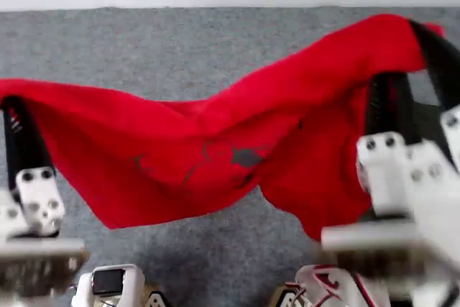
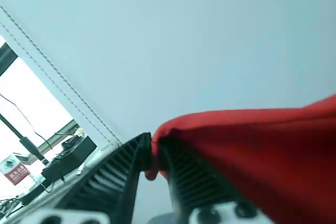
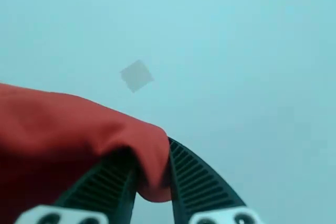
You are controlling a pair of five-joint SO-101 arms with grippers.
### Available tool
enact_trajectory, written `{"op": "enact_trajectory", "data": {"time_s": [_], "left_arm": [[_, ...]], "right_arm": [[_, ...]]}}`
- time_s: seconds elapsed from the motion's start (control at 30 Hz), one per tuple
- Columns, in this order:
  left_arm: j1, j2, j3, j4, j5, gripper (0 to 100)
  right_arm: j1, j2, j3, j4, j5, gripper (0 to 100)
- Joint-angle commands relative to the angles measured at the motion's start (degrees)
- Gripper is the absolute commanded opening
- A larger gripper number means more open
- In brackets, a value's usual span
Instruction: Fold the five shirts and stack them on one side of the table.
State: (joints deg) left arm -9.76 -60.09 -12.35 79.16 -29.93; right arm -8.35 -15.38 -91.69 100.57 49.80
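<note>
High view: a red shirt (image 1: 215, 156) hung spread over the grey desk (image 1: 180, 41), stretched between the two arms. Its left end sat at the left arm, at the left edge of the desk. Its right end sat at the right arm, toward the far right. The middle sagged, and a fold hung down on the near right. A dark print showed near the centre of the shirt. Contact between shirt and desk could not be determined.

Left wrist view: the left tool (image 2: 153, 142) was narrow, with its ribbed black fingers (image 2: 115, 177) clamped on an edge of the shirt.

Right wrist view: the right tool (image 3: 152, 161) was also narrow, clamped on a bunched edge that draped over one finger.
</note>
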Motion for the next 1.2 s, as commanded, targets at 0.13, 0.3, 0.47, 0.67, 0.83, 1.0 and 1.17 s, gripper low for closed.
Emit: {"op": "enact_trajectory", "data": {"time_s": [0.13,0.3,0.47,0.67,0.83,1.0,1.17], "left_arm": [[-0.09,-4.84,-2.15,4.31,-3.25,1],[-0.09,-5.36,-1.80,9.05,-4.13,1],[-0.09,-3.34,6.90,5.36,-4.13,1],[0.00,0.70,27.12,-8.18,-4.13,1],[0.00,6.59,44.53,-27.16,-4.13,1],[0.00,17.32,52.62,-45.19,-4.13,1],[-0.09,31.21,50.77,-56.97,-4.13,1]], "right_arm": [[8.31,-8.48,8.70,1.98,1.05,1.0],[8.31,-13.49,26.55,1.89,1.05,1.0],[5.49,-14.02,44.66,1.63,1.05,1.0],[2.24,-9.71,64.97,-6.37,0.70,1.0],[2.42,-2.86,79.30,-23.69,0.97,1.0],[2.33,5.85,83.08,-40.40,0.97,1.0],[2.24,14.20,83.08,-54.29,2.11,1.0]]}}
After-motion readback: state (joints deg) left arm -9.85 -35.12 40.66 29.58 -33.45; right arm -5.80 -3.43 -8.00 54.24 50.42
